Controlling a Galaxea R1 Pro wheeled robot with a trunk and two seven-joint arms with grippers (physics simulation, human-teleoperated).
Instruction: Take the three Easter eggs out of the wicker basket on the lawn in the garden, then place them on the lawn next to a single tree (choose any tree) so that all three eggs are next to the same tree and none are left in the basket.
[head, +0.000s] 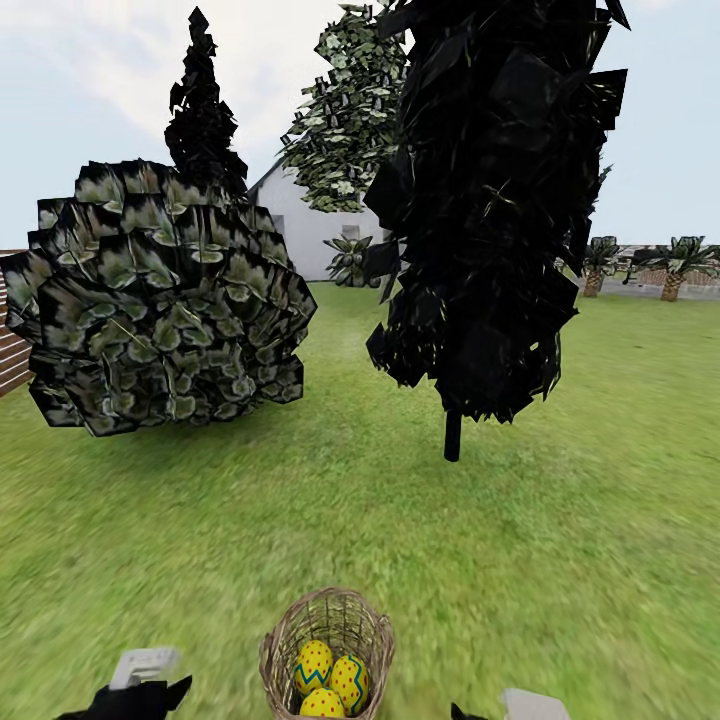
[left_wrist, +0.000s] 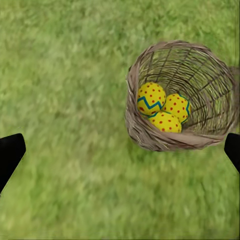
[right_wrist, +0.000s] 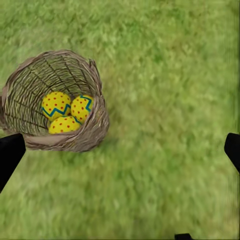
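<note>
A wicker basket sat on the lawn between both wide-open grippers, holding three eggs packed tightly together. Reaching in risked tipping the light basket or knocking the neighbouring eggs.

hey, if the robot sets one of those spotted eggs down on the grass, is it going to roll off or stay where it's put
Probably stays. The eggs look smooth and rounded, so on a hard floor they might roll, but the lawn looks flat and grassy, which should hold them. That smooth shell may also slip in a pincer. They are nested together in the wicker basket, so lifting one may shift the others.
</note>
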